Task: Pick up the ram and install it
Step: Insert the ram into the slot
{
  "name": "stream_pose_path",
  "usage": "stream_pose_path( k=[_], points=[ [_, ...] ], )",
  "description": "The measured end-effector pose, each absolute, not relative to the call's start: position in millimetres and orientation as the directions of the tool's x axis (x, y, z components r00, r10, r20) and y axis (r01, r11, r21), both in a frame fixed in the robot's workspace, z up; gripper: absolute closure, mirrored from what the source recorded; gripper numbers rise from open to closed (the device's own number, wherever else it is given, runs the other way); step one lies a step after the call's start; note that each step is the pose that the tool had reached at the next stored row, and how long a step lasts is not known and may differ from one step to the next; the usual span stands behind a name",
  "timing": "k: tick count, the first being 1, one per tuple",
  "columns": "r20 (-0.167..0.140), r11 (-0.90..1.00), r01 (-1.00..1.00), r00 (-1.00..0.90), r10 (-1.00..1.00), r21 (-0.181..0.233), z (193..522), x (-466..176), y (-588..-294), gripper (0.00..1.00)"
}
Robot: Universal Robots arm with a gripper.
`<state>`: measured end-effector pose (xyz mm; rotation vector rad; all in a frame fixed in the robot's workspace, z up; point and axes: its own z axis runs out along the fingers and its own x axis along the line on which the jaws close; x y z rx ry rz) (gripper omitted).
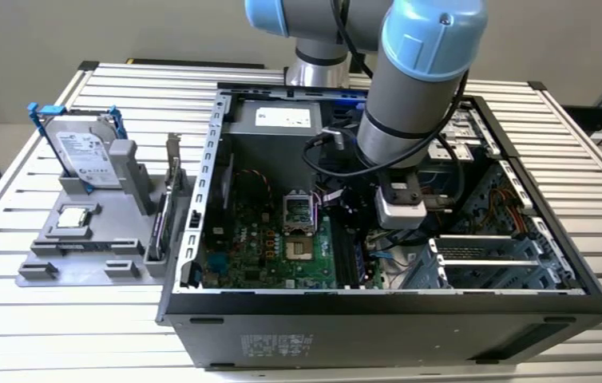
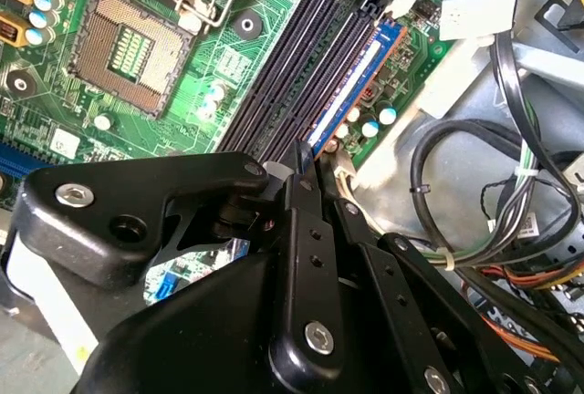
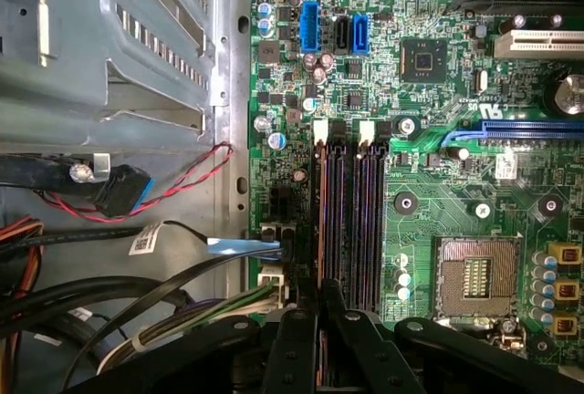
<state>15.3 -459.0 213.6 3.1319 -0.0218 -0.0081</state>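
Observation:
The ram (image 2: 358, 79) shows edge-on as a thin blue strip standing in the outermost of the long black memory slots (image 2: 297, 57) on the green motherboard (image 1: 269, 247). In the first wrist view the ram (image 3: 324, 221) is a thin line running up from the fingers. My gripper (image 2: 306, 159) is down inside the open computer case (image 1: 386, 319), with its black fingers drawn together on the middle of the stick. The gripper (image 3: 321, 292) straddles that slot's line. In the exterior view the gripper (image 1: 395, 219) hangs over the board's right side.
The CPU socket (image 3: 476, 271) lies beside the slots. Bundled cables (image 3: 137, 312) and a metal drive cage (image 1: 488, 255) crowd the other side. At the exterior view's left, a grey fixture (image 1: 88, 239) holds a hard drive (image 1: 86, 155) and a bracketed card (image 1: 173, 199).

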Motion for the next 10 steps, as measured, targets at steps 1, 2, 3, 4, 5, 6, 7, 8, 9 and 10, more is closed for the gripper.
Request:
stream_pose_path(
  k=[1,2,3,4,5,6,7,8,9,10],
  points=[
    [-0.005,-1.0,-0.014,1.0,-0.014,0.008,213.0,15.3,-459.1,1.0],
    [-0.005,-1.0,-0.014,1.0,-0.014,0.007,212.8,15.4,-459.0,1.0],
    [-0.005,-1.0,-0.014,1.0,-0.014,0.006,212.6,15.4,-458.9,1.0],
    [-0.005,-1.0,-0.014,1.0,-0.014,0.006,212.4,15.4,-458.9,1.0],
    [-0.005,-1.0,-0.014,1.0,-0.014,0.006,212.4,15.4,-459.0,1.0],
    [-0.005,-1.0,-0.014,1.0,-0.014,0.006,212.4,15.4,-459.0,1.0],
    [-0.005,-1.0,-0.014,1.0,-0.014,0.006,212.4,15.4,-459.0,1.0],
    [-0.005,-1.0,-0.014,1.0,-0.014,0.006,212.4,15.4,-459.0,1.0],
    [-0.005,-1.0,-0.014,1.0,-0.014,0.006,212.3,15.4,-459.0,1.0],
    [-0.005,-1.0,-0.014,1.0,-0.014,0.006,212.2,15.4,-458.9,1.0]
  ],
)
